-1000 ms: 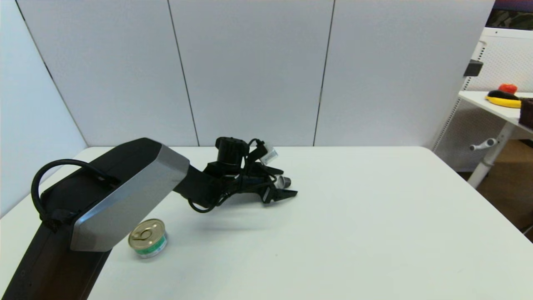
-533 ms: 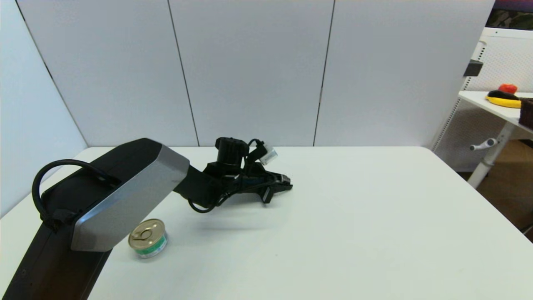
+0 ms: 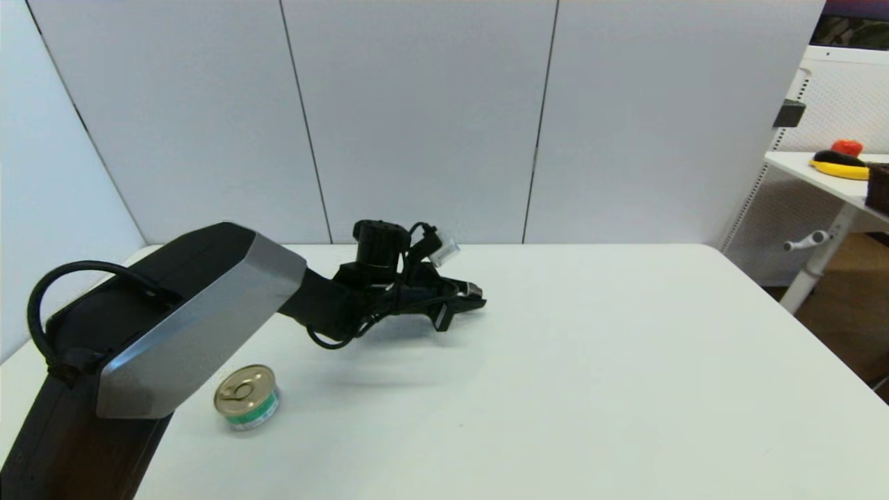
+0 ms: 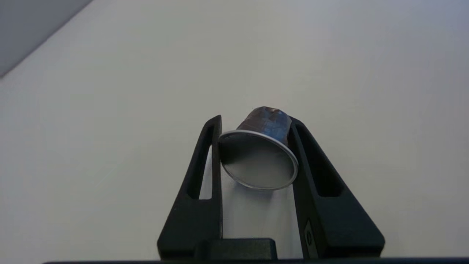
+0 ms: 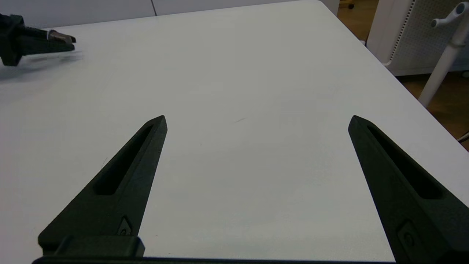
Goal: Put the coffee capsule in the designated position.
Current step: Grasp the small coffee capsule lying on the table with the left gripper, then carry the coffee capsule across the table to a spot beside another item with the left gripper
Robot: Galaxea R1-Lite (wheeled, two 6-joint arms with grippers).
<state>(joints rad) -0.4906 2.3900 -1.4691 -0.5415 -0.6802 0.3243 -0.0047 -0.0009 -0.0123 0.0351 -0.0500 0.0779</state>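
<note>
White counter (image 3: pixel 590 361) fills most of the head view, w/ grey wall panels (image 3: pixel 417 118) behind it. Left arm (image 3: pixel 180 326) reaches in from the near left corner toward the back-middle of the counter. Gold-lidded tin w/ green label (image 3: pixel 246 397) stands upright on the counter near the front left, just beside the arm's big grey link, well apart from the end effector.

Left end effector (image 3: pixel 472 297) hangs over the counter, a shadow under it; its fingers are narrow, closed on the coffee capsule (image 4: pixel 262 156). In the left wrist view the capsule sits between the two black fingers (image 4: pixel 205 165) near their tips, tilted, silver foil face toward the camera, dark body pointing away. Bare white counter lies all around it.

Right end effector (image 5: pixel 256 121) is spread wide, nothing between its fingers, over bare counter on the right side; its view shows the left end effector far off near the back.
</note>
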